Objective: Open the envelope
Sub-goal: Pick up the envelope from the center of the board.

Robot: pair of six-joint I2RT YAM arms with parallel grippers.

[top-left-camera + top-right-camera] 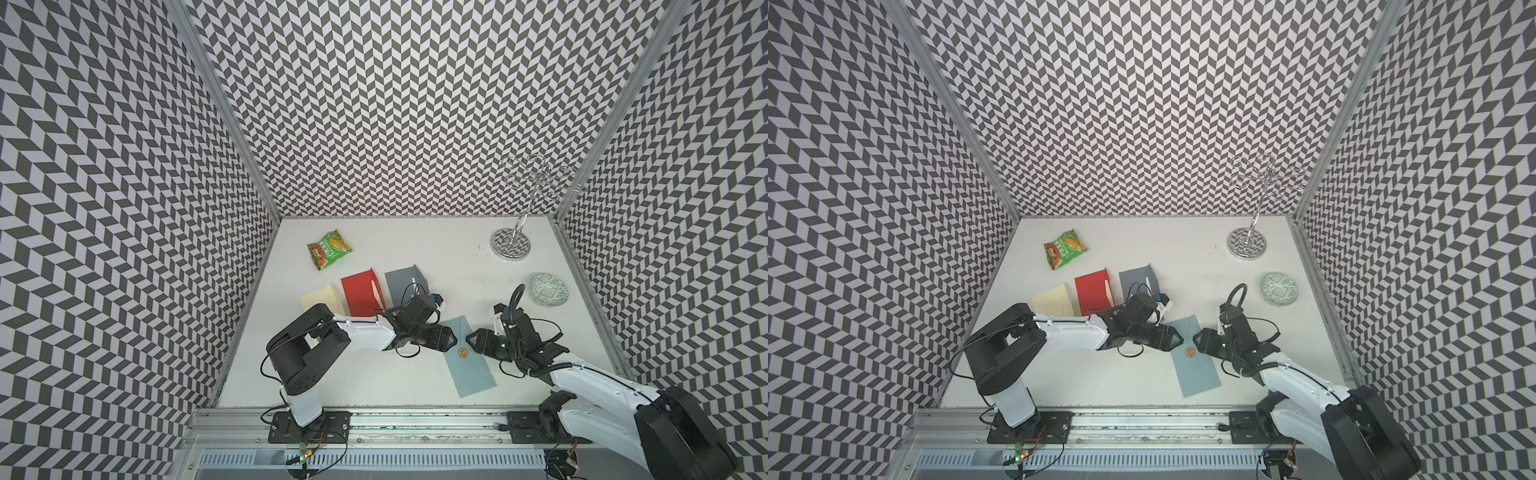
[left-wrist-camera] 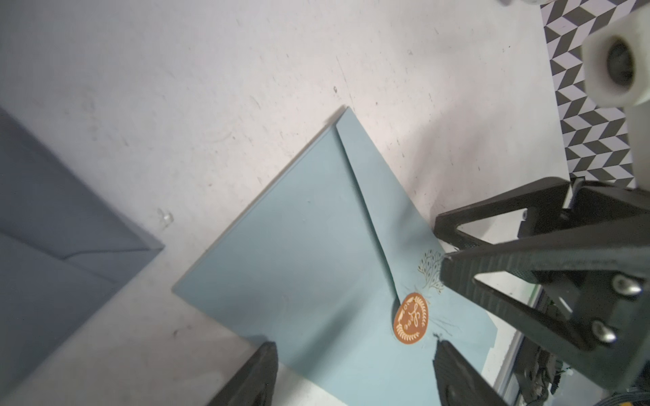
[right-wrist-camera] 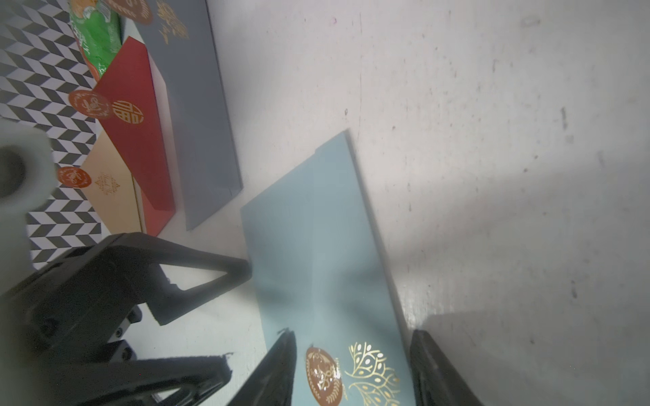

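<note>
Envelope: light blue envelope [image 1: 471, 370] lies flat and slanted on the white table [image 1: 374, 382], lower centre-right in both top views. The flap is down, with a round orange-brown seal [image 1: 463, 353] at its tip and a gold tree print [image 3: 373, 372] just beside the seal.
Left gripper: left gripper [image 1: 451, 338] sits at the envelope's left edge. Its fingers [image 2: 260, 376] are spread, with only the paper below between them.
Right gripper: right gripper [image 1: 470, 338] faces it, tip near tip. Its fingers [image 3: 439, 369] are apart, straddle the seal and print, and clamp nothing.
Neighbours: grey envelope [image 1: 401, 282], red envelope [image 1: 359, 291] and cream envelope [image 1: 320, 297] lie in a row up-left of the blue one. The grey is nearest but apart from it. A green snack packet [image 1: 329, 250] lies further up-left.
Far side: chrome stand [image 1: 512, 244] at the table's upper right, with a patterned dish [image 1: 548, 289] below it near the right wall.
In the way: left arm [image 1: 365, 332] crosses the lower ends of the red and grey envelopes.
Hidden: the cream envelope is partly under the red one. The right arm [image 1: 590, 378] is cut off at the lower right corner of the frame.
Unclear: I cannot tell whether either gripper's tips touch the paper. The stand's wire arms blend into the chevron wall. The seal's script is unreadable.
</note>
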